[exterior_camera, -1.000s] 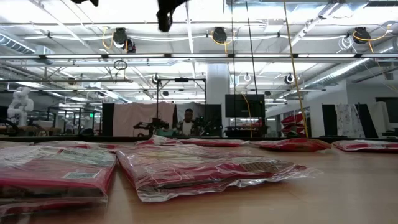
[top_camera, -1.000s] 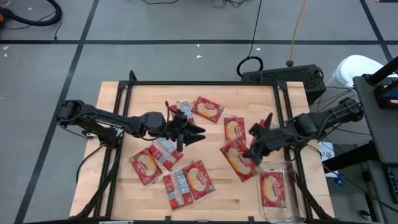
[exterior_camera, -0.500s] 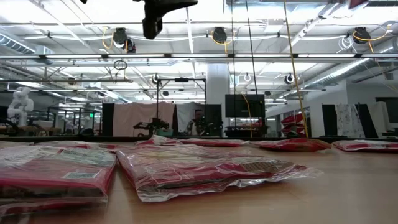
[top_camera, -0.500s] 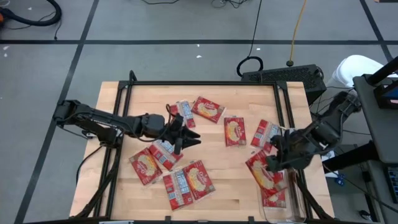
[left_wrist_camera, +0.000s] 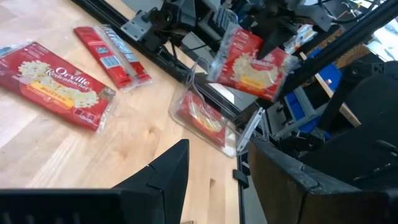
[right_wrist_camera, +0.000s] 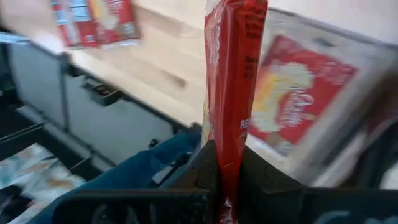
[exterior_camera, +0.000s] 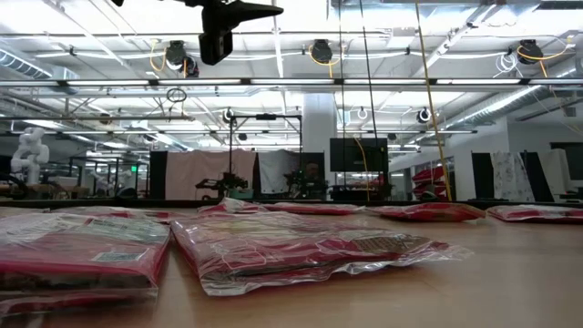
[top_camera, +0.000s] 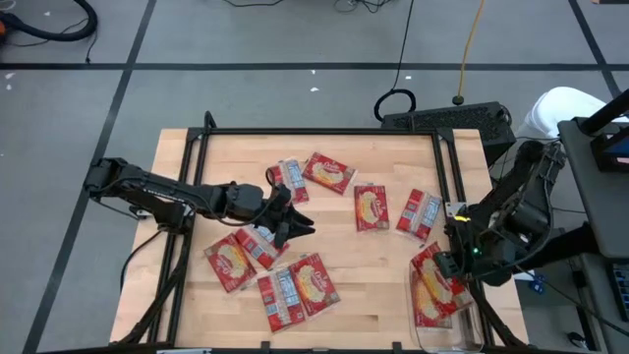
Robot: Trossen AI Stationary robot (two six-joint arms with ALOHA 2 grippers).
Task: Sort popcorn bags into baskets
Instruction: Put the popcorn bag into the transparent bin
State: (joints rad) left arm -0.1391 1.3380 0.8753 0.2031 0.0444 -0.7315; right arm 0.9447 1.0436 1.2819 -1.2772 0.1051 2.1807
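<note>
Low view: popcorn bags (exterior_camera: 301, 248) litter wooden table (exterior_camera: 510, 273).

A black keyboard (top_camera: 447, 120) sits just past the wooden table (top_camera: 393, 285). A yellow cable (top_camera: 470, 49) and a black cable (top_camera: 403, 59) run across the grey floor.

The right hand (top_camera: 444, 264) has carried its popcorn bag (top_camera: 435, 280) over the basket (top_camera: 462, 332).

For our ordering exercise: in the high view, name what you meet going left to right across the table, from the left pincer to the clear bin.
Left pincer → face-up popcorn bag → label-side bag → bag held by the right pincer → clear bin.
</note>
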